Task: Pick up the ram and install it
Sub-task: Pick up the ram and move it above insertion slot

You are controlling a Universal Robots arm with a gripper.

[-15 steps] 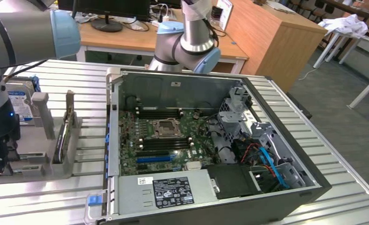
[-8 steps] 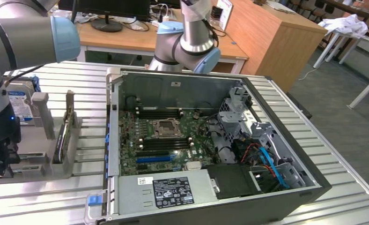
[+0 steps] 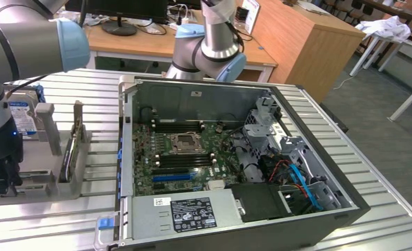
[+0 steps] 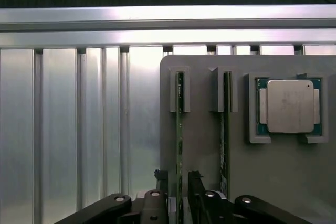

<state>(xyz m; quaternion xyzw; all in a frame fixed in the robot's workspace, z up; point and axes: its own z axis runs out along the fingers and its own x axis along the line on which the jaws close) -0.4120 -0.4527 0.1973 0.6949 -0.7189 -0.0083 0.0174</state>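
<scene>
My gripper is spread astride the ram, which stands on edge in its grey holder on the ribbed aluminium bench; wooden desks stand beyond.

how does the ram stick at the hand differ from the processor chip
The ram stick stands on edge in a narrow slot, a thin green strip; the processor chip lies flat, silver lid up. The ram stick sits between the fingers of the open hand; the processor chip lies apart from the hand. Both rest in the grey holder.
</scene>
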